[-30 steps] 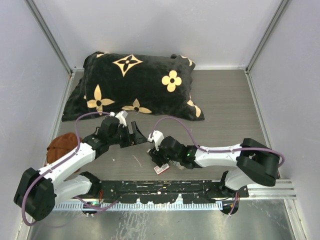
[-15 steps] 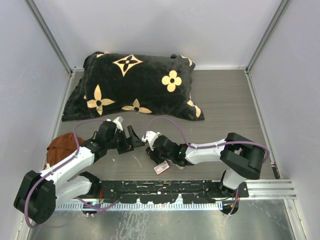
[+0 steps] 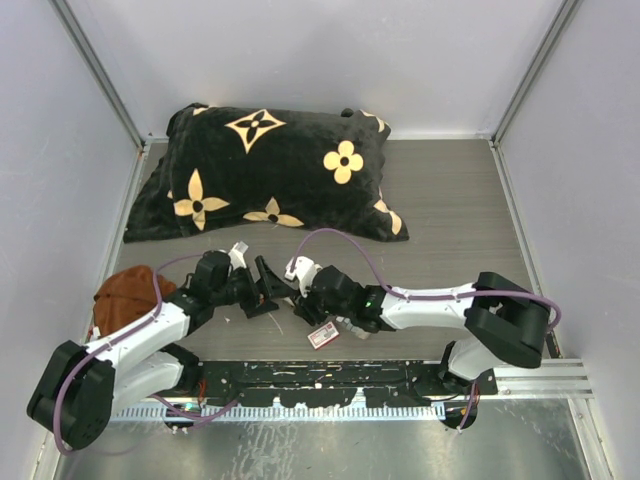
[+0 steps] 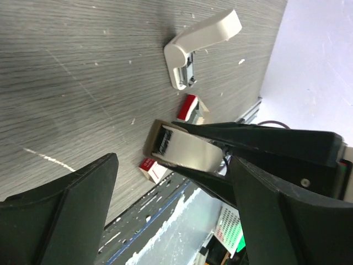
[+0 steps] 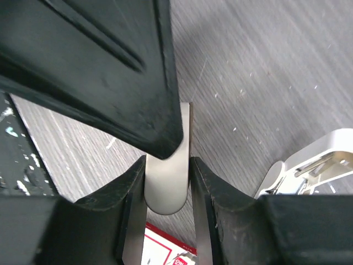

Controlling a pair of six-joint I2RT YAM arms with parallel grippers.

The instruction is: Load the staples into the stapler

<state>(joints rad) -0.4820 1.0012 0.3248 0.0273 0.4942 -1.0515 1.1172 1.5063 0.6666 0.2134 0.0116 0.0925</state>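
The right gripper (image 5: 165,182) squeezes a pale rounded piece (image 5: 164,201) in the middle of its wrist view. The left gripper (image 4: 172,160) is wide open, holding nothing. The red-and-white staples box (image 5: 165,248) lies at the bottom edge, a white stapler part (image 5: 309,165) at the right

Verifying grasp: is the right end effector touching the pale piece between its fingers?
Touching: right wrist view shows the right end effector clamping the pale piece on both sides, no gap.

Fingers (image 5: 226,221) of the right gripper (image 5: 167,165) cover only part of the pale piece (image 5: 165,193) between them. Below them, the red-and-white box (image 5: 162,248) is cut off at the edge.
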